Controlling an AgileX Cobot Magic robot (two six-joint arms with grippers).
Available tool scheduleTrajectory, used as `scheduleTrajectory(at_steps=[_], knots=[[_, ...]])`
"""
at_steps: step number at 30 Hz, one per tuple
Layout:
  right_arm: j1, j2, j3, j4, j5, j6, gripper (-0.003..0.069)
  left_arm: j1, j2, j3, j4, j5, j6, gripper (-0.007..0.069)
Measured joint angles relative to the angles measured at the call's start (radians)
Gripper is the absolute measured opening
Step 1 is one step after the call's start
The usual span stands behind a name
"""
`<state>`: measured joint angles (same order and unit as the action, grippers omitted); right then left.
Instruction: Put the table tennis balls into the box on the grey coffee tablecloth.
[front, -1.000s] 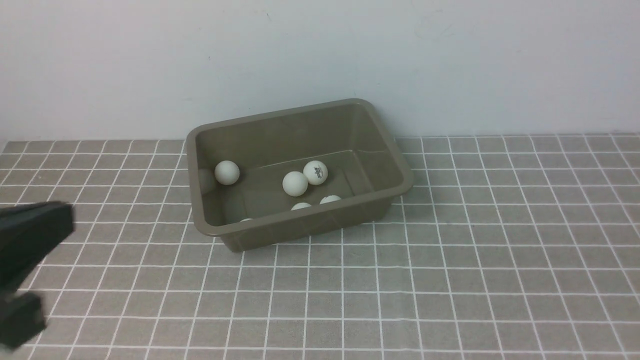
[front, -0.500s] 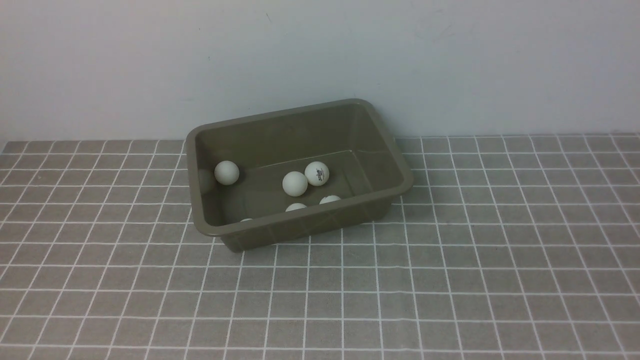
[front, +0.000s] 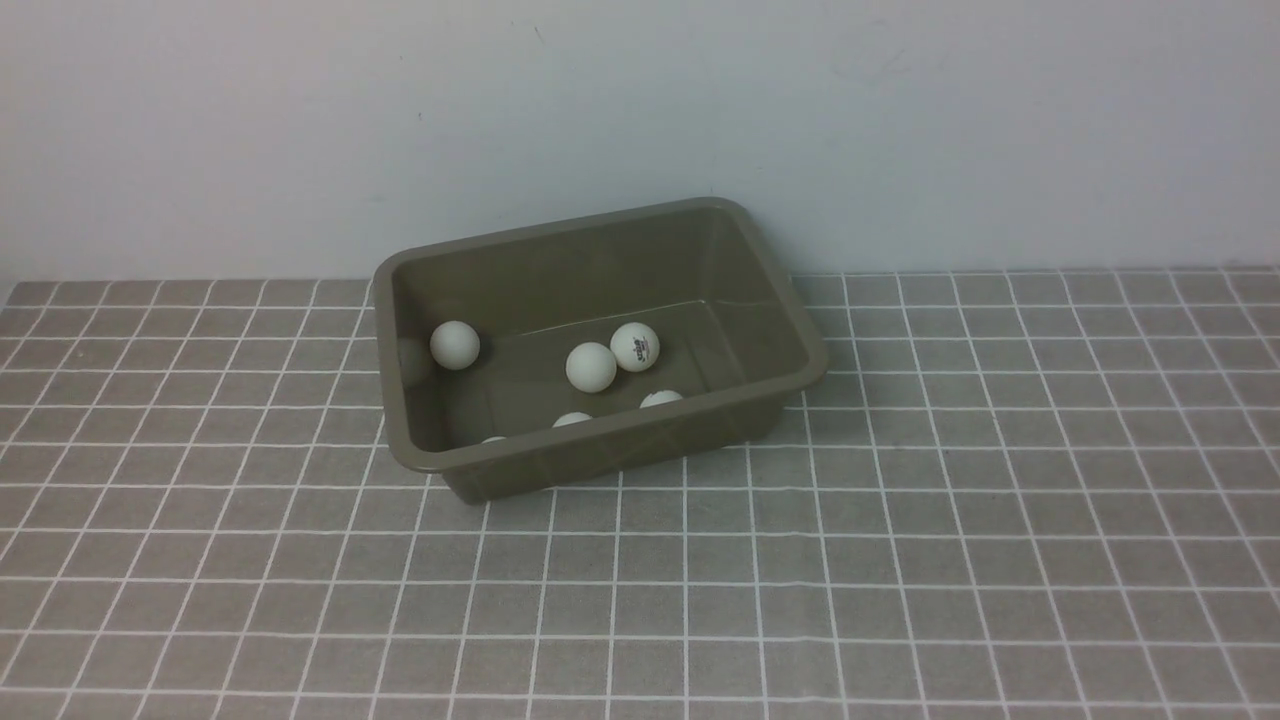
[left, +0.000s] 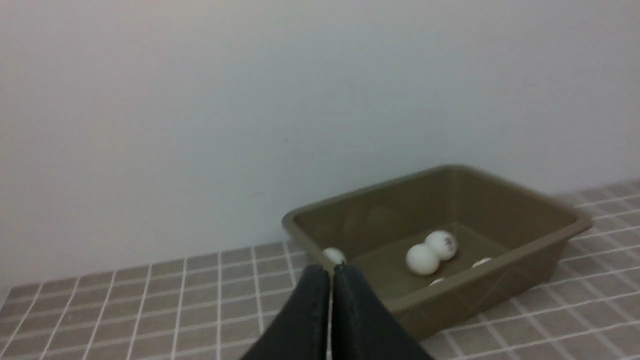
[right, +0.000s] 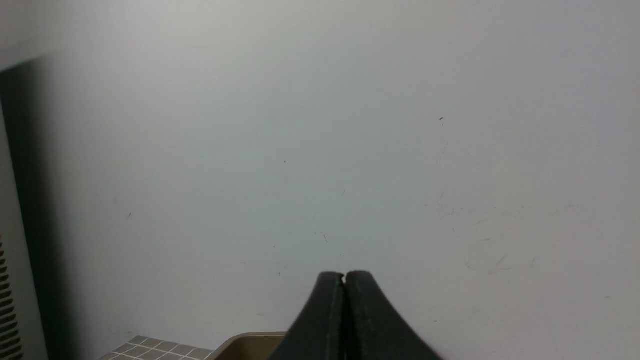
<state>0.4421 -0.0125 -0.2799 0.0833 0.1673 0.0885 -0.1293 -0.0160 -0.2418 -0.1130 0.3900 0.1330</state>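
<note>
The olive-brown box (front: 815, 365) stands on the grey checked tablecloth (front: 900, 560) near the wall. Several white table tennis balls lie inside it: one (front: 455, 345) by the left wall, two touching in the middle (front: 591, 366), one with a dark logo (front: 635, 346), and others half hidden behind the near wall (front: 660, 399). Neither gripper shows in the front view. In the left wrist view my left gripper (left: 330, 270) is shut and empty, back from the box (left: 570, 227). In the right wrist view my right gripper (right: 344, 276) is shut and empty, facing the wall.
A pale plain wall (front: 640, 120) rises right behind the box. The checked cloth spreads wide in front and to both sides. A corner of the box rim (right: 250, 342) shows low in the right wrist view.
My left arm, seen at the left edge a second ago, has drawn back out of the front view. One ball behind the box's near wall has rolled a little to the left.
</note>
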Motion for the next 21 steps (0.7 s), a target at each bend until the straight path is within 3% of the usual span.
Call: scheduleTrajectory(at_steps=[8, 21], knots=[[0.0, 0.0, 0.0, 0.0, 0.0, 0.0, -0.0013, 0.06, 0.0, 0.266, 0.057, -0.041, -0.011, -0.0005], [0.0, 0.0, 0.0, 0.0, 0.0, 0.0, -0.0013, 0.061, 0.0, 0.269, 0.066, -0.011, -0.011, -0.0005]])
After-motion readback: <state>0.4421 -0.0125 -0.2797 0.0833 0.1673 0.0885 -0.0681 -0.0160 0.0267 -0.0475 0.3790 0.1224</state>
